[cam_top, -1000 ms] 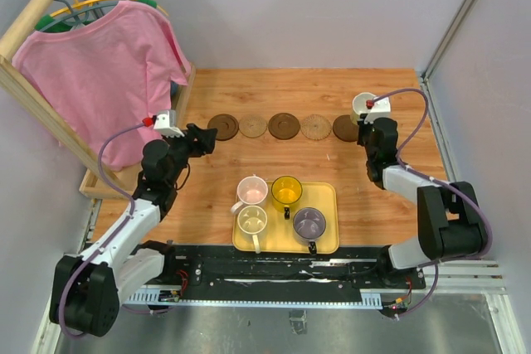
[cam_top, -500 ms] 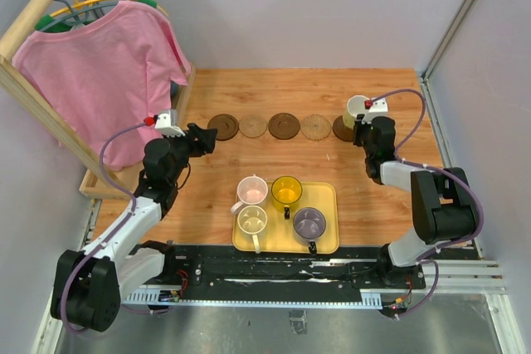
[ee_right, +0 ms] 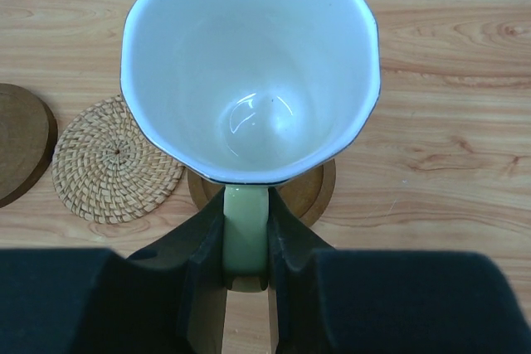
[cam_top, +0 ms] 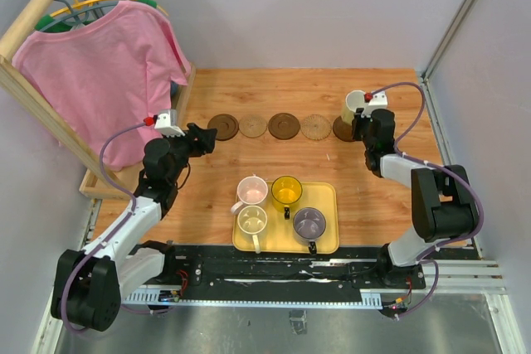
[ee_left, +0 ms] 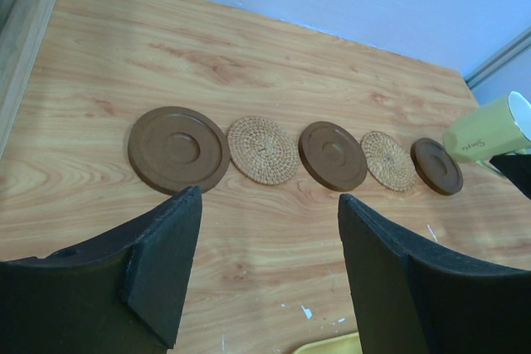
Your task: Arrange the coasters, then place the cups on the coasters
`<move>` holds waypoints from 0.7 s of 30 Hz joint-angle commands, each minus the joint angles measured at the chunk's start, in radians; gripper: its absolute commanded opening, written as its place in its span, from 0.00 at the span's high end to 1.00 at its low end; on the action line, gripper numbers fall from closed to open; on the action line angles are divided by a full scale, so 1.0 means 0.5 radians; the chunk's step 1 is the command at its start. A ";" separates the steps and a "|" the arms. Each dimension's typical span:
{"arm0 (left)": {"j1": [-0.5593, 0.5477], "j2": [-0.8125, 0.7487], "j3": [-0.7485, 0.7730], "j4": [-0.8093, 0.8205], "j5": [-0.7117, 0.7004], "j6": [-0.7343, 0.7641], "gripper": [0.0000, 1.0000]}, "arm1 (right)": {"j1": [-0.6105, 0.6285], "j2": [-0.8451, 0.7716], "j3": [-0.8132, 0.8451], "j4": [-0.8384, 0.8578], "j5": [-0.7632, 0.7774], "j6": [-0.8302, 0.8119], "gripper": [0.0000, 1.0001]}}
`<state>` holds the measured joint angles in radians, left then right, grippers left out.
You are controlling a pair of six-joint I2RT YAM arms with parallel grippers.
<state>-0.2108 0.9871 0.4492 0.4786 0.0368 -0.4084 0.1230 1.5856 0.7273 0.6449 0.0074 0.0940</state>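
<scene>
We see five round coasters in a row across the middle of the top view, alternating dark brown and woven tan. The pink cup, yellow cup, cream cup and grey-purple cup stand upright on the yellow tray, lower centre. The pale green cup, white inside, is lifted and tilted over the rightmost dark coaster.

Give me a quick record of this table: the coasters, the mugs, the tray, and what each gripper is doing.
coasters: row of five round coasters, dark brown and tan woven alternating
held mug: pale green mug with white inside, tilted over the right-end dark brown coaster, not set down
right gripper: shut on that mug's handle
left gripper: open, empty, facing the row
tray: yellow rectangular tray holding pink mug, yellow mug, cream mug, grey-purple mug
mugs set on coasters: none
</scene>
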 commanded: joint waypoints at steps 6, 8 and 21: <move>0.010 0.017 0.011 0.073 -0.024 0.011 0.30 | -0.014 -0.014 0.135 0.019 0.027 0.036 0.99; 0.011 0.020 0.011 0.072 -0.022 0.010 0.30 | -0.015 -0.006 0.150 -0.020 0.033 0.038 0.99; 0.011 0.017 0.004 0.076 -0.029 0.008 0.30 | 0.017 0.020 0.211 -0.136 0.079 0.042 0.99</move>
<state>-0.2108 0.9932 0.4492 0.4786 0.0360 -0.4084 0.1242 1.6016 0.7761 0.5068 0.0212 0.1051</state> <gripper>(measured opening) 0.702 0.207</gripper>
